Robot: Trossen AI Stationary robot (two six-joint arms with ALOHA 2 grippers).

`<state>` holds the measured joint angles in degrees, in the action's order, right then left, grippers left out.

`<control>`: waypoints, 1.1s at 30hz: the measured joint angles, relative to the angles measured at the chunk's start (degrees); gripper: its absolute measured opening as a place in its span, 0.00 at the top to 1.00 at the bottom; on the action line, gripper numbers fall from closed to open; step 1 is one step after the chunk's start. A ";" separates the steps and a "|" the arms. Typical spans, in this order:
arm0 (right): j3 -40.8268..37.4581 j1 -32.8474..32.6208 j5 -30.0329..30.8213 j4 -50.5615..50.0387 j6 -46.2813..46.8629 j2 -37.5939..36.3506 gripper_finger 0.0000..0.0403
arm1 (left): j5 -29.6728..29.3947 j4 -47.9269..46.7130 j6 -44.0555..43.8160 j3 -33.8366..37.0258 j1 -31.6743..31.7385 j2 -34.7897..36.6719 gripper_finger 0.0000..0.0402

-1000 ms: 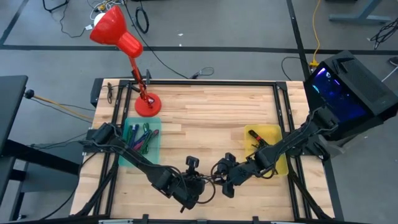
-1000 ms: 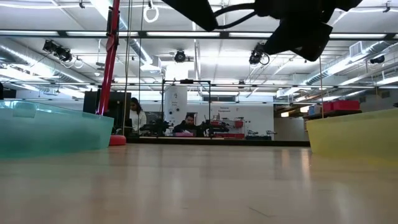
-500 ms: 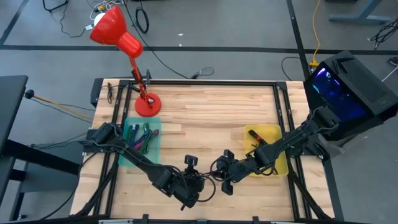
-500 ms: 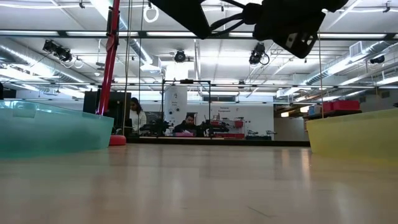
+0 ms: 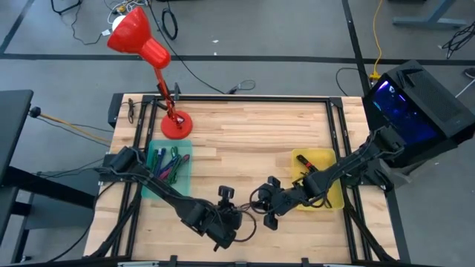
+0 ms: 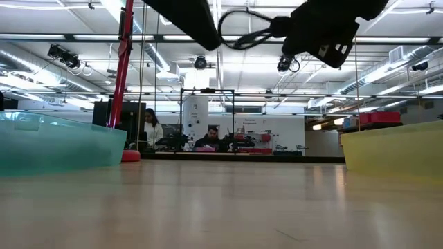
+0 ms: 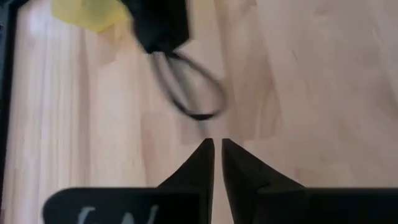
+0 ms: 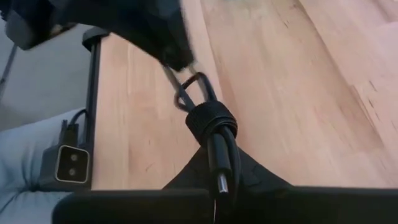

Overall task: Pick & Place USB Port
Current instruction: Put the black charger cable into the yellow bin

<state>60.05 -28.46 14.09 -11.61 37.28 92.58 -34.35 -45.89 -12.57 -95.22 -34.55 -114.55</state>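
Observation:
The USB cable is a short black lead bound into a coil (image 8: 211,121), with a loop (image 7: 186,93) sticking out of it. It hangs above the table's near middle. My right gripper (image 8: 221,168) is shut on it and reaches in from the right (image 5: 261,208). My left gripper (image 7: 217,144) faces it from the left (image 5: 236,221). Its fingertips stand a narrow gap apart with nothing between them, just short of the loop's end. In the low view the loop (image 6: 242,28) curves between both arms. My right gripper pinches the cable's plug end (image 8: 221,180) between its two fingers. The plug lies along the fingers. The bound coil and the loop (image 8: 193,87) stick out beyond the fingertips toward the left arm. The fingers slant down from the table's right, and the cable is lifted clear of the wood.
A teal bin (image 5: 167,167) with several cables stands at the left. A yellow bin (image 5: 319,174) stands at the right, under the right arm. A red desk lamp (image 5: 176,124) stands at the far left. Bare wood (image 5: 245,141) lies in the middle.
In the low view my left arm has drawn back toward the table's left edge. The gap between the two grippers has widened, and the cable's loop now shows in it. The cable has stayed with my right gripper, clear of the table.

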 joint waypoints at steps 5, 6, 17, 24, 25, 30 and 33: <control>0.00 0.71 0.08 -0.24 0.21 0.00 0.98 | 0.02 -3.73 -2.21 0.00 -0.59 -0.03 0.90; 0.00 0.83 0.11 -0.32 0.24 0.00 0.98 | -0.04 -5.17 -3.33 0.00 -0.57 -0.03 0.90; 0.04 3.68 5.49 -17.80 6.22 -4.02 0.98 | -0.85 -18.09 -14.30 0.00 -2.48 -0.03 0.90; 0.04 3.24 10.47 -34.45 16.60 -14.14 0.98 | -2.09 -24.38 -20.49 0.00 -4.54 -0.03 0.90; 0.04 2.99 10.96 -36.94 18.59 -15.55 0.98 | -2.12 -25.01 -21.42 0.00 -4.86 -0.03 0.90; 0.04 1.07 9.55 -49.43 28.56 -21.67 0.98 | -3.58 -29.10 -25.87 0.00 -6.99 -0.03 0.90; 0.04 -0.71 6.82 -56.39 35.33 -23.77 0.98 | -3.89 -30.58 -27.89 0.00 -8.22 -0.03 0.90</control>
<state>60.10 -29.17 20.91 -68.00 72.62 68.80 -38.24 -76.47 -40.46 -95.22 -42.76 -114.59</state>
